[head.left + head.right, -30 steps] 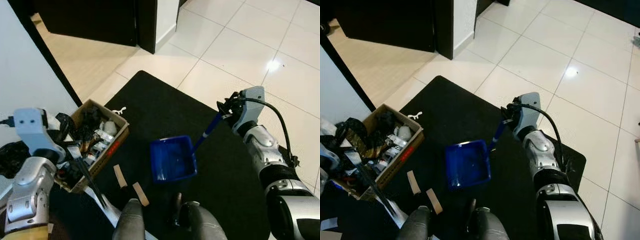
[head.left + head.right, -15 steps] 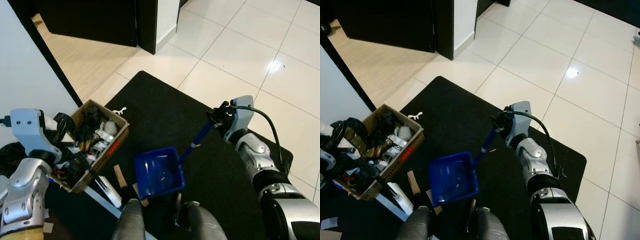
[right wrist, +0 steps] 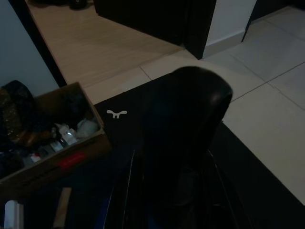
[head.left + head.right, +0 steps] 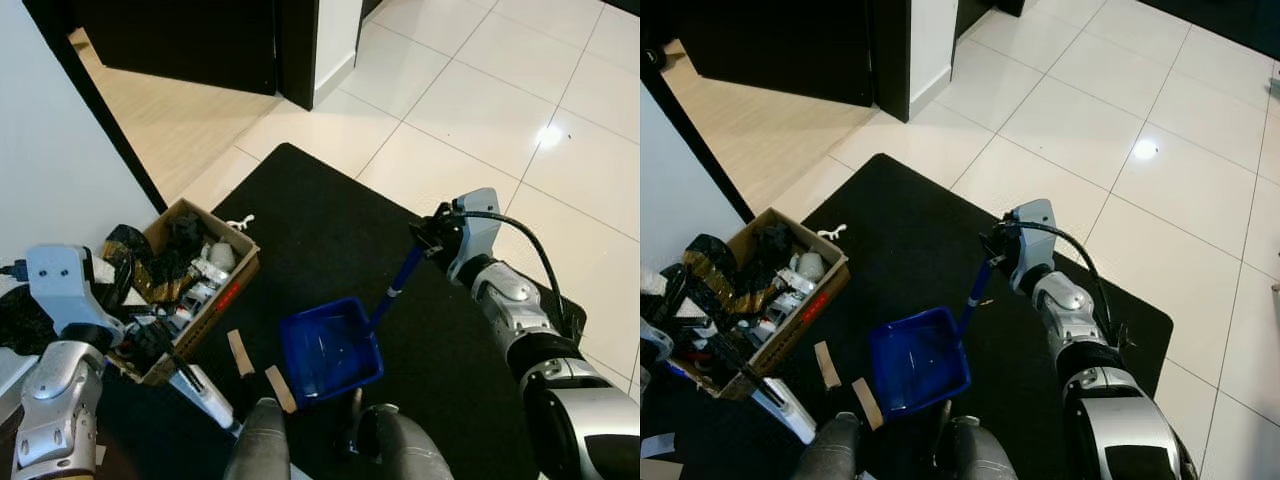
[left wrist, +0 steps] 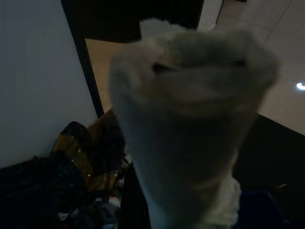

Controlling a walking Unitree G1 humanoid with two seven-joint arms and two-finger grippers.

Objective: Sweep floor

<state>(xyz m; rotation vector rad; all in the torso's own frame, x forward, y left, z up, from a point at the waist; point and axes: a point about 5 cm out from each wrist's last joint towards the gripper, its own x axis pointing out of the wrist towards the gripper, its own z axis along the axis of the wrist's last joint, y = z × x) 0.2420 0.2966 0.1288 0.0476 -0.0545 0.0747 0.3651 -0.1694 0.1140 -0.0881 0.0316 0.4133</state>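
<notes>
I see a black mat (image 4: 330,235) spread on the white tile floor (image 4: 470,90). On it, the blue dustpan (image 4: 330,350) sits beside two tan scraps (image 4: 240,352), with a cardboard box (image 4: 205,300) at the mat's edge.

1. My right arm (image 4: 520,320) is silver and built of rounded segments, with a dark band between them.
2. A black cable (image 4: 530,245) loops from its pale grey wrist block (image 4: 475,225).
3. My left arm (image 4: 55,400) is silver too, topped by a pale block with two dark screw holes.
</notes>
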